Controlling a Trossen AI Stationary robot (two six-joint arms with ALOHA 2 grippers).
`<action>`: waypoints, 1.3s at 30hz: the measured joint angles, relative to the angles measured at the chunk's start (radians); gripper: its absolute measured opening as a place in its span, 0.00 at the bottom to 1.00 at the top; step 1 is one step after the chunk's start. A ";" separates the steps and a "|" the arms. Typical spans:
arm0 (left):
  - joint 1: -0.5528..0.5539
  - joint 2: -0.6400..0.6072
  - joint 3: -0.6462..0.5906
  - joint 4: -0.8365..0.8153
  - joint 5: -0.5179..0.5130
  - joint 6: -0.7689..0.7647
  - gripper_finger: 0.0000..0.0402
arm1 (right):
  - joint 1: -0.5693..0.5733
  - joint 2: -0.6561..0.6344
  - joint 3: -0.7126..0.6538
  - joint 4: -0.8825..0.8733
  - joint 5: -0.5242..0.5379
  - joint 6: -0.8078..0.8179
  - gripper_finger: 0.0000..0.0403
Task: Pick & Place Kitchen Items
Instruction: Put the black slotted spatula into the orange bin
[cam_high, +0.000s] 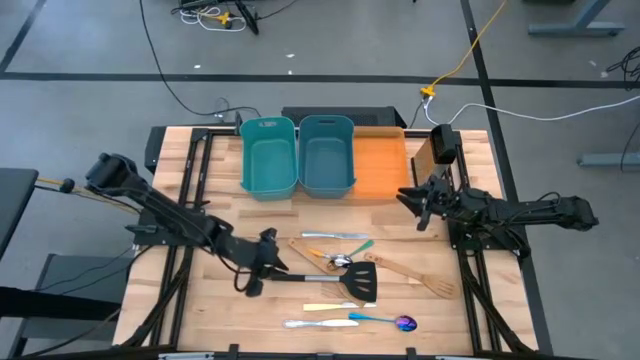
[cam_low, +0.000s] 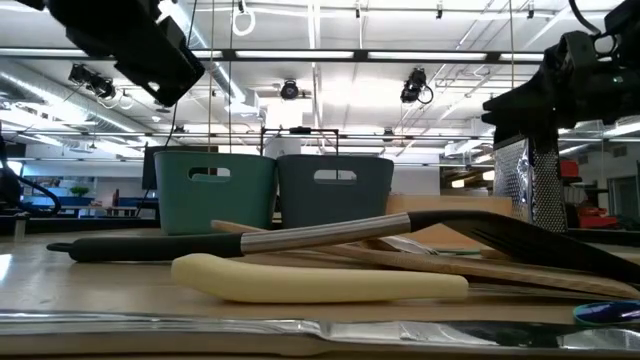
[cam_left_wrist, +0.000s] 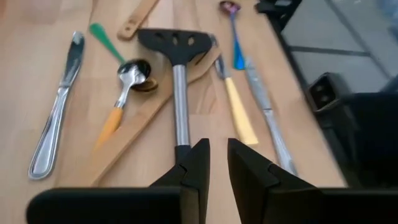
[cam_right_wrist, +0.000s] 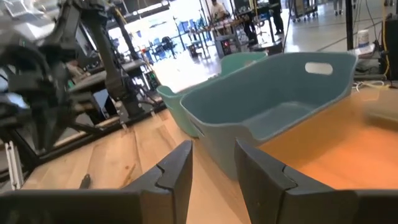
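Here the left pincer (cam_high: 262, 262) — released — reaches well above the black slotted spatula's (cam_high: 330, 279) handle; right pincer (cam_high: 412, 199) — released — hovers by the orange tray (cam_high: 380, 165).

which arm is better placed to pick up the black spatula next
Left. Its tool sits above the black spatula handle's end, fingers slightly apart and lined up with it. The right tool is up by the orange tray, facing the bins and away from the utensils.

Utensils (cam_high: 345, 278) lie before two bins (cam_high: 298, 155) (apparently empty).
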 joint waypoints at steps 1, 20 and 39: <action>-0.012 0.024 0.007 -0.002 -0.024 -0.008 0.15 | 0.000 0.000 0.000 0.009 0.000 -0.001 0.33; -0.040 0.410 0.279 -0.256 -0.082 -0.044 0.26 | 0.000 0.000 0.000 0.050 -0.001 -0.006 0.33; -0.006 0.431 0.291 -0.274 -0.071 -0.076 0.43 | 0.000 0.000 0.000 0.050 -0.002 -0.019 0.32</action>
